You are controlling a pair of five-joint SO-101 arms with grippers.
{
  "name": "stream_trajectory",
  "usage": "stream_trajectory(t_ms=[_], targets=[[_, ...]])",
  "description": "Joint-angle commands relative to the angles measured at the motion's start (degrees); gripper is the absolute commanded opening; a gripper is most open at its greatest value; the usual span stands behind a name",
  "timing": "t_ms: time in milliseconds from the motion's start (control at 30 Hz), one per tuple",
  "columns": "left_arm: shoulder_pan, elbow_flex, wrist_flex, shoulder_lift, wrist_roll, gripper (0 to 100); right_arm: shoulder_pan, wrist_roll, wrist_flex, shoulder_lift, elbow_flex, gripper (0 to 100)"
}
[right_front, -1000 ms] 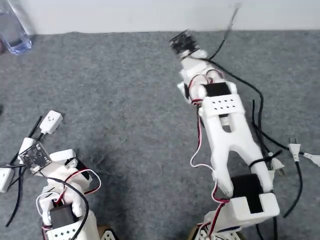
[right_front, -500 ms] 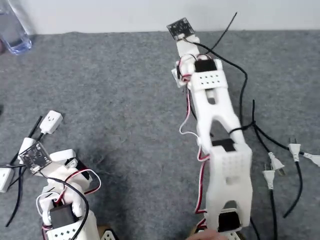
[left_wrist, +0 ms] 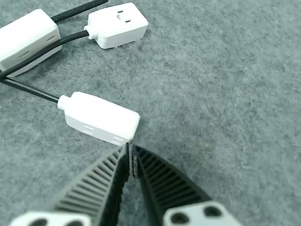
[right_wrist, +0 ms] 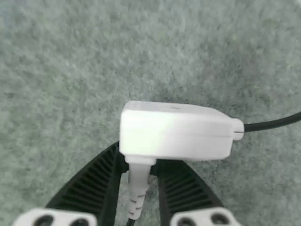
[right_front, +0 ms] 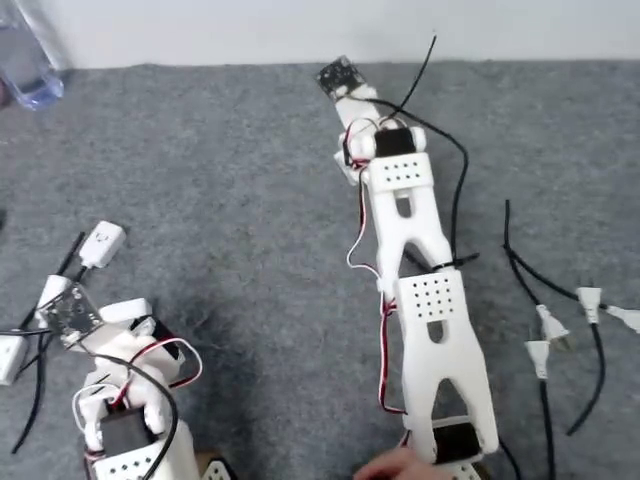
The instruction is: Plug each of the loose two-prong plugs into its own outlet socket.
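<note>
A plug [right_wrist: 137, 183] is clamped in the right gripper [right_wrist: 138, 162], apparently seated in a socket [right_wrist: 176, 131] far out on the mat [right_front: 230, 200]. The left gripper [left_wrist: 130, 153] is closed and empty, with its tips just beside another socket [left_wrist: 101, 117]. Loose plugs [right_front: 550, 325] are seen beside the right arm.

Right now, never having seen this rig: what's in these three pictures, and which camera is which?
These are two small white robot arms, each ending in a two-finger gripper. The high view looks down on the grey mat. The other two pictures come from a camera on each wrist. The left gripper is shut and empty, its tips right next to a white outlet socket, with two more sockets lying beyond. The right gripper grips a plug that appears pushed into another socket. Beside the right arm lie four loose plugs.
</note>
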Motion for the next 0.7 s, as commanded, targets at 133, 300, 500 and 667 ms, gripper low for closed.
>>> stream_trajectory(t_ms=[133, 300, 500, 667], targets=[[-0.2, -0.1, -0.2, -0.5, -0.4, 1, -0.4, 0.5, 1.3, -0.5, -4.2, 33.3], [-0.2, -0.1, -0.2, -0.5, -0.4, 1, -0.1, 0.8, 2.9, -1.5, -6.5, 41.7], [-0.2, -0.1, -0.3, -0.5, -0.4, 1, -0.1, 0.9, 11.0, -5.1, -13.0, 41.7], [-0.2, -0.2, -0.4, -0.5, -0.4, 1, -0.2, 0.9, 21.3, -10.8, -12.8, 41.7]])
